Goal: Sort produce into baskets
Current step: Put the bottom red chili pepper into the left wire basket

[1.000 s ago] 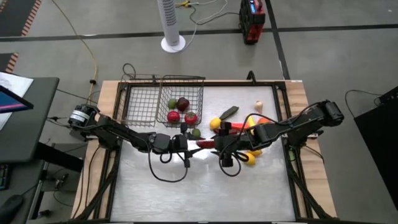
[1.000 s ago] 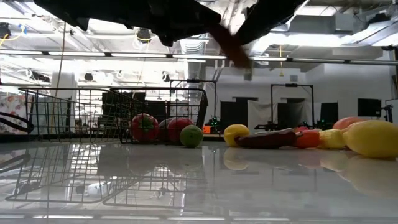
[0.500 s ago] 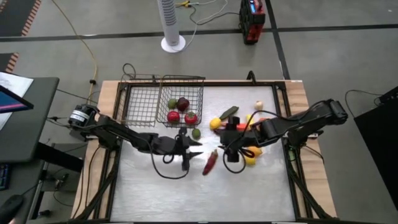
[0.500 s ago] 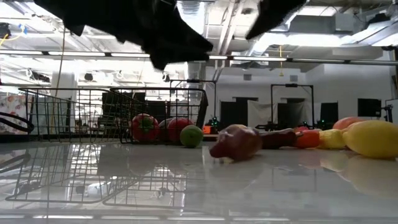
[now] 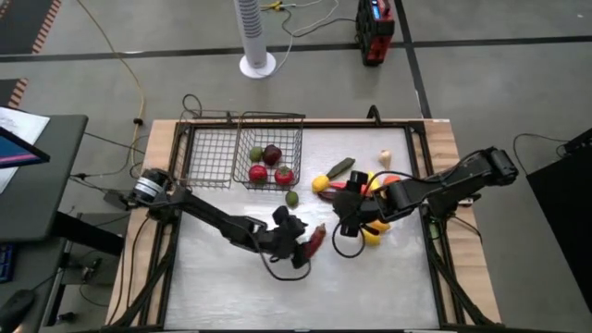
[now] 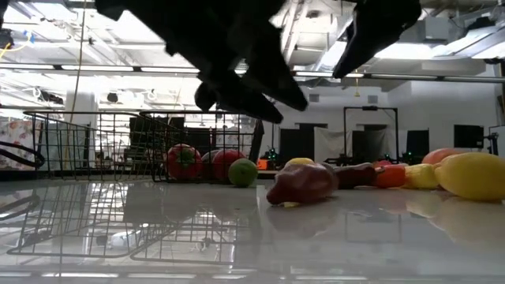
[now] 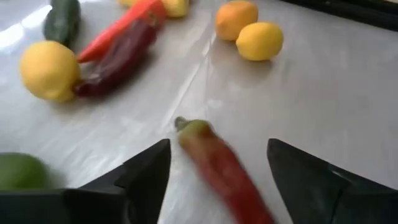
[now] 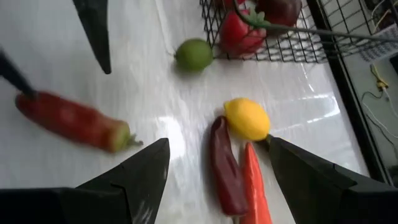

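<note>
We see the left gripper [image 5: 301, 252] open wide over a red pepper [image 5: 314, 241] lying on the table [image 5: 370, 287]. The right gripper [image 5: 347, 222] is also open, near the produce pile [image 5: 370, 190].

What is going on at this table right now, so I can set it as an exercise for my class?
Two robot arms are sorting toy produce into wire baskets. The left gripper is low over a long red pepper lying loose on the table, its fingers open on either side of it. The right gripper hovers open beside the unsorted pile. A few round pieces sit in the deeper basket; a green one lies just outside it.
</note>
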